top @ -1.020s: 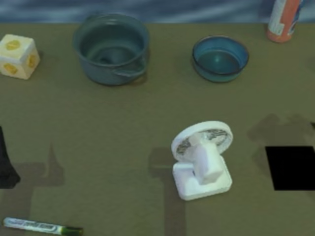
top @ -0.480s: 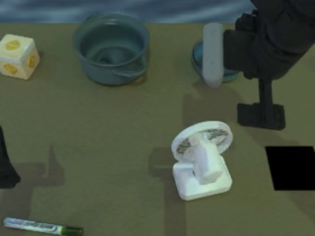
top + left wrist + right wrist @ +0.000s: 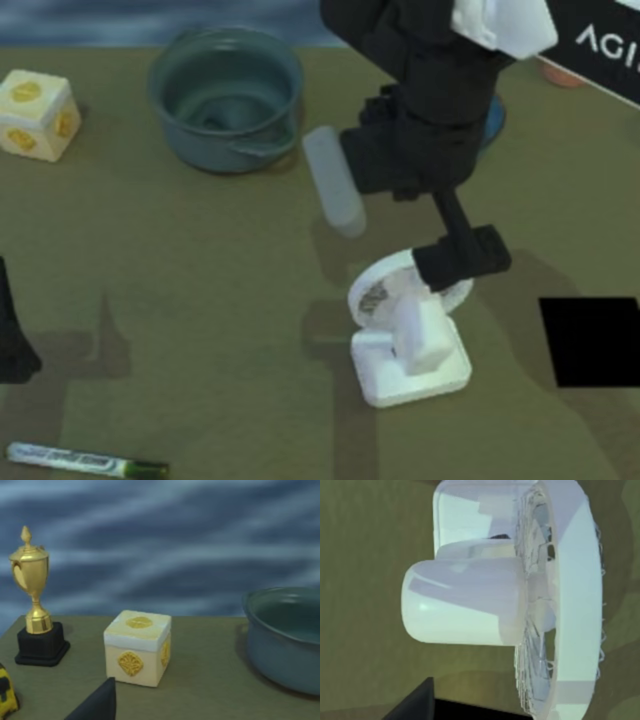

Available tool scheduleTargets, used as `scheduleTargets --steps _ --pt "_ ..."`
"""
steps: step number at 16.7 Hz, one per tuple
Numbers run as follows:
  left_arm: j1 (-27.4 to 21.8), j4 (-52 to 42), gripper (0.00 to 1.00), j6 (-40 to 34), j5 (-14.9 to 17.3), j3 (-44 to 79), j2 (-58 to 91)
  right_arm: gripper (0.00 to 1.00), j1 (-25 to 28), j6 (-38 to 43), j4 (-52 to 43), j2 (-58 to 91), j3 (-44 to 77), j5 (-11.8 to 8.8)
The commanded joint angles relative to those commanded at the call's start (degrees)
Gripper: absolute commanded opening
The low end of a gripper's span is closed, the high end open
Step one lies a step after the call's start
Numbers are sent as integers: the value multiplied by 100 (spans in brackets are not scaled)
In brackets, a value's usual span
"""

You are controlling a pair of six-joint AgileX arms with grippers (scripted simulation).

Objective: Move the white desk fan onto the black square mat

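Note:
The white desk fan (image 3: 410, 345) stands on its square base right of the table's middle, its round grilled head tipped toward the far side. My right gripper (image 3: 462, 258) hangs open just over the far rim of that head, holding nothing. In the right wrist view the fan's head (image 3: 565, 605) and chunky neck (image 3: 465, 605) fill the picture, with one dark finger (image 3: 420, 702) beside them. The black square mat (image 3: 592, 342) lies flat at the right edge, apart from the fan. My left gripper (image 3: 12, 340) is parked at the left edge, open.
A grey-blue pot (image 3: 225, 95) stands at the back. A blue bowl (image 3: 495, 115) is mostly hidden behind the right arm. A white cube with yellow dots (image 3: 35, 113) sits far left and a marker (image 3: 85, 460) lies front left. A gold trophy (image 3: 32, 595) stands beyond the cube.
My right arm has swung in from the top right and come down, its gripper now over the fan's head. The fan, mat and left arm have not moved.

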Motion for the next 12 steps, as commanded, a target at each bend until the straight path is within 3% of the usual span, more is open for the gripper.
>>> scheduleTargets --steps 6,12 --pt "0 0 100 0 0 0 0 100 -13 -3 112 -16 -115 0" --pt "0 0 100 0 0 0 0 100 7 9 1066 -40 -1104 0"
